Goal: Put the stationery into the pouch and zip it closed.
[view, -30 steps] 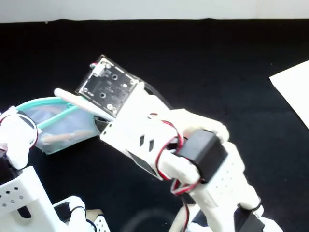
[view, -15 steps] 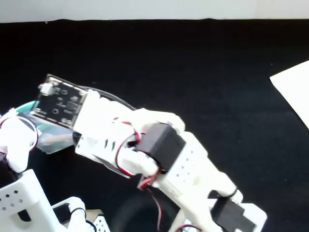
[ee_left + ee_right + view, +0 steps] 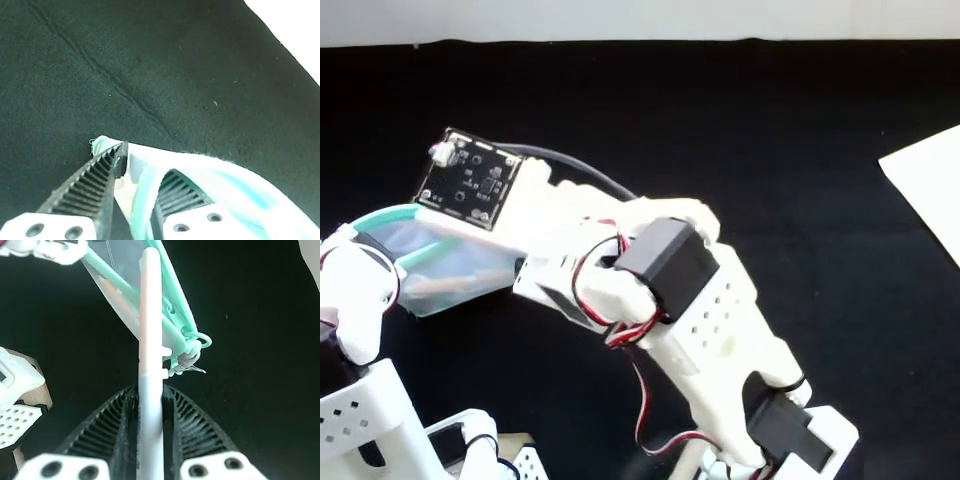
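The left gripper (image 3: 134,167) pinched the teal rim of the pouch (image 3: 455,268) at the left of the table (image 3: 770,150), holding its mouth open. The right gripper (image 3: 150,392) clamped a white pen (image 3: 150,315), its tip at that mouth. One pale item (image 3: 450,285) already lay inside; inserting the pen and zipping remained.

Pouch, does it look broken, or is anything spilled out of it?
Nothing looks broken or spilled. The pouch is open, and the left gripper pinches its teal rim. The right gripper holds a white pen that points across the opening. The zipper pull sits at one end, so it is not zipped yet.
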Controlling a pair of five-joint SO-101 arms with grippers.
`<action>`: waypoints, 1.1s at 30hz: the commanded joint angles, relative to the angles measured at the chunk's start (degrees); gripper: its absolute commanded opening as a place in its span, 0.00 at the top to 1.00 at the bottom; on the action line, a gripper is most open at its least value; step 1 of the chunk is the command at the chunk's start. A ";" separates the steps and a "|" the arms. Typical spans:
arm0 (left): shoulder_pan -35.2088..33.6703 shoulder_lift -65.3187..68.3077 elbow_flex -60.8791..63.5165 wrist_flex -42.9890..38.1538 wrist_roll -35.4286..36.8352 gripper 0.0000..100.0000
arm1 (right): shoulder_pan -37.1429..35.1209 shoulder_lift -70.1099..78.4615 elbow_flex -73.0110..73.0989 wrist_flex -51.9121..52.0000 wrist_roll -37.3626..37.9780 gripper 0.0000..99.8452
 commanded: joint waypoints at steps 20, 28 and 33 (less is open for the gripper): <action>13.23 -14.55 5.23 4.40 -0.26 0.99 | -4.53 -9.89 13.76 0.40 0.62 0.91; 13.23 -14.99 8.57 4.22 -0.26 0.99 | -8.04 -6.11 10.77 -9.45 -4.04 0.83; 13.23 -14.99 11.91 4.04 -0.26 0.99 | -7.78 -6.02 8.57 -15.78 -6.68 0.83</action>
